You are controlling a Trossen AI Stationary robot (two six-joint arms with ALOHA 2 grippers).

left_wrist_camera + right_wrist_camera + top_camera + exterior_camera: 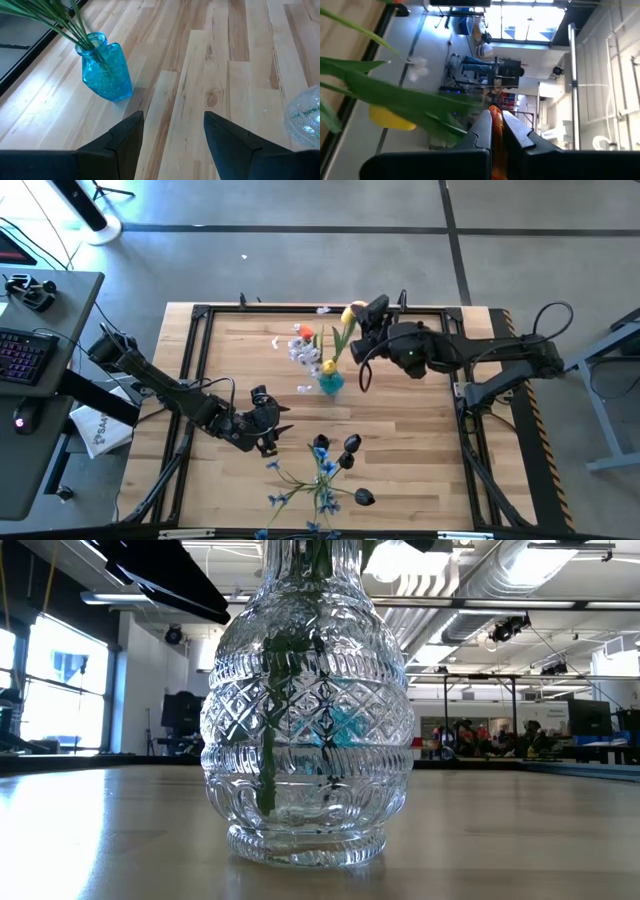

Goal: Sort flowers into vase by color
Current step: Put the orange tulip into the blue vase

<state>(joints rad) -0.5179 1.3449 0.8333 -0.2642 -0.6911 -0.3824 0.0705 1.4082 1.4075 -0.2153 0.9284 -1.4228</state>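
A blue glass vase (331, 383) (105, 70) stands mid-table with green stems in its mouth, bearing a white spray (305, 355), an orange tulip (305, 332) and a yellow tulip (348, 313) (390, 117). A clear cut-glass vase (305, 710) (305, 115) near the near edge holds blue sprays (278, 500) and dark buds (351, 445). My right gripper (362, 313) (496, 125) hovers above the blue vase's far side, shut on something orange. My left gripper (272, 425) (172, 135) is open low over the table, left of both vases. My right gripper pinches an orange piece (495, 114) between its two shut fingers; it shows as a narrow strip in the gap. Which flower part this is cannot be told. It is lifted clear of the table, beside the yellow tulip and long green leaves (395, 92).
A black frame (200, 315) borders the wooden table. Bare wood lies between my left gripper and the blue vase. A few white petals (322, 309) lie near the far edge. A desk with a keyboard (25, 355) stands to the left. People show in the room beyond.
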